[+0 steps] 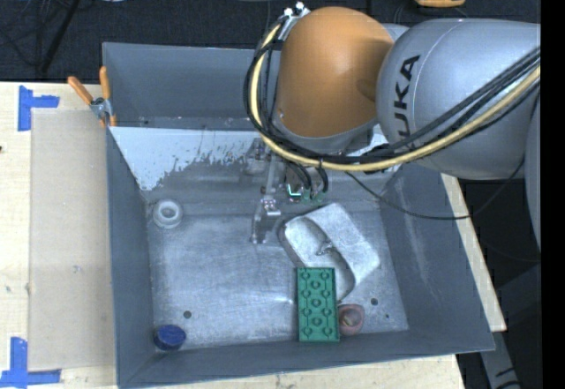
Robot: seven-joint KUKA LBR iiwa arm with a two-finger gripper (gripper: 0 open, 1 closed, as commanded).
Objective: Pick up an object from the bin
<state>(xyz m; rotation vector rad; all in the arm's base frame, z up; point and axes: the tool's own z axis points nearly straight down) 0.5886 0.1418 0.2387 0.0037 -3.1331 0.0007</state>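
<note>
Silver-grey metal piece [340, 242] lies just beside the fingers [265, 224]; whether they are open I cannot tell

Left of the claw [263, 228], the bin floor [221, 286] lies open as far as a pale ring [166, 214] near the left wall. A silver-grey metal piece [342, 242] crowds in just to the claw's right. Below the metal piece sit a green studded brick [317, 303] and a small brown cap [351, 317]. A blue cap [169, 338] occupies the lower-left corner, well apart.
</note>
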